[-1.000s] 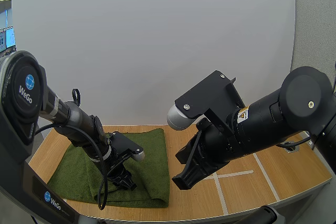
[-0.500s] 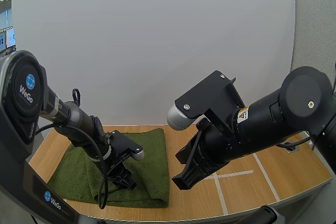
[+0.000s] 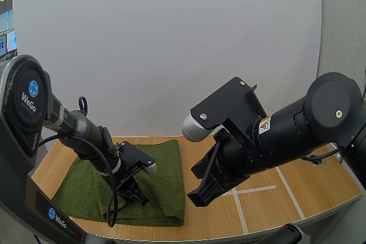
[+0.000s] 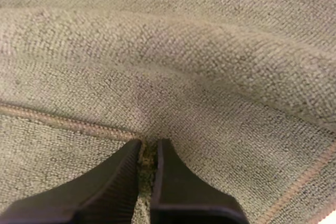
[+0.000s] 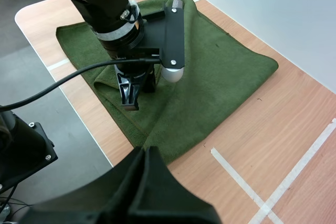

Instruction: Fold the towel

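Towel (image 3: pixel 166 167) pinched at its hem by your left gripper (image 4: pixel 148 148).
You have the green towel lying on the left part of the wooden table (image 3: pixel 269 210), partly doubled over. Your left fingers are closed on a bit of cloth by the stitched hem. Your right gripper (image 5: pixel 144 153) hangs just beside the towel's right edge, fingers pressed together, holding nothing.

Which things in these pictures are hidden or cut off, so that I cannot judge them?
- High view: the left gripper covers the spot where it meets the towel.
- Left wrist view: the fingers hide how many towel layers lie between them.
- Right wrist view: the right gripper hides the towel's nearest edge.
- High view: the right arm covers part of the table.
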`<state>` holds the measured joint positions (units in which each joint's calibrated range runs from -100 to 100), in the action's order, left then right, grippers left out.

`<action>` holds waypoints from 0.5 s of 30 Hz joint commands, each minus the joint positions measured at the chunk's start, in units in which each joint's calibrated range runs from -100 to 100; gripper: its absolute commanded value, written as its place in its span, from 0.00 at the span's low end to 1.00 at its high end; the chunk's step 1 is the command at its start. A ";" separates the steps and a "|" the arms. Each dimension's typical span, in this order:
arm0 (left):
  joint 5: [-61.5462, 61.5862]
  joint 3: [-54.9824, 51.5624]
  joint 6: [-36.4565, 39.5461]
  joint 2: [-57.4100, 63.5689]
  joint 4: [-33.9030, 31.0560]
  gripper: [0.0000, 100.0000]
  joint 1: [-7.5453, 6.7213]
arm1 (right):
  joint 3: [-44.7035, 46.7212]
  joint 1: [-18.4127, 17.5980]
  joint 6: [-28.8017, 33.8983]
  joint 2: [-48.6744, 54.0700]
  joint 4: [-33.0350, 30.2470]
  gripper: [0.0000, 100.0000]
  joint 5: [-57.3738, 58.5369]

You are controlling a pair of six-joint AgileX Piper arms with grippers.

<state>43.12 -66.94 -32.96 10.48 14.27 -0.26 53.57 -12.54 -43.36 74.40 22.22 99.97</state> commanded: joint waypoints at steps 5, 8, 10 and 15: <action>0.81 0.36 6.68 0.63 -8.35 0.00 -0.13 | -0.16 0.16 0.13 0.53 -0.18 0.00 0.03; 0.81 0.36 8.56 2.37 -11.41 0.00 -0.13 | -0.16 0.16 0.13 0.53 -0.18 0.00 0.03; 0.81 0.36 9.82 3.71 -13.06 0.00 -0.13 | -0.16 0.16 0.13 0.53 -0.18 0.00 0.03; 1.20 0.36 11.05 8.13 -15.40 0.00 -0.11 | -0.16 0.16 0.13 0.53 -0.18 0.00 0.03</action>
<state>43.66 -66.94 -23.77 15.20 1.20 -0.26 53.57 -12.54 -43.36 74.40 22.22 99.97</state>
